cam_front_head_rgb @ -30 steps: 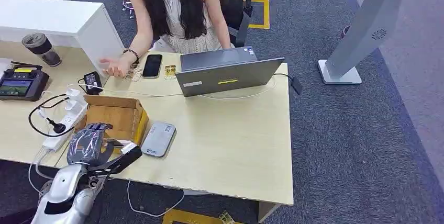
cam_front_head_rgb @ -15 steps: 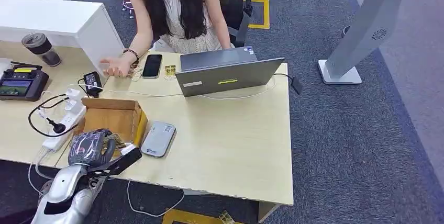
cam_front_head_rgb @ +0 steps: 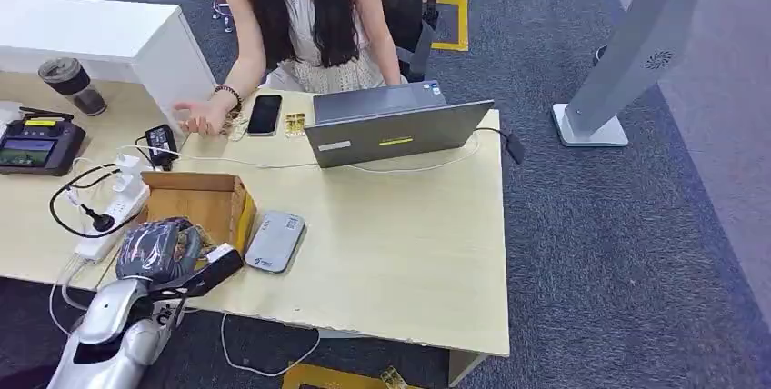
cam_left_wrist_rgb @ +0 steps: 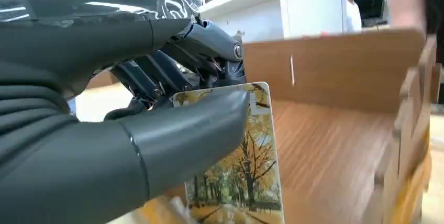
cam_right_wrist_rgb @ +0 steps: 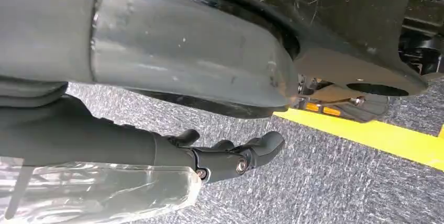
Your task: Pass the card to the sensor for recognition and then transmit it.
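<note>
My left hand (cam_front_head_rgb: pixel 159 248) hangs over the near end of an open cardboard box (cam_front_head_rgb: pixel 195 191) at the table's front left. In the left wrist view the thumb and fingers of this hand (cam_left_wrist_rgb: pixel 157 130) pinch a card (cam_left_wrist_rgb: pixel 246 171) printed with autumn trees, held upright above the box floor (cam_left_wrist_rgb: pixel 335 145). A grey-white card sensor (cam_front_head_rgb: pixel 275 241) lies flat just to the right of the box. My right hand (cam_right_wrist_rgb: pixel 230 156) hangs over the carpet and holds nothing, its fingers loosely apart.
A person sits across the table with a hand (cam_front_head_rgb: pixel 202 116) resting palm up by a phone (cam_front_head_rgb: pixel 265 114). An open laptop (cam_front_head_rgb: pixel 395 130) stands behind the sensor. A power strip with cables (cam_front_head_rgb: pixel 114 212), a controller (cam_front_head_rgb: pixel 36 144) and a cup (cam_front_head_rgb: pixel 71 84) crowd the left side.
My left hand's fingers, reaching into the box a second ago, have curled in around the card, and the hand has drawn slightly back toward the table's front edge.
</note>
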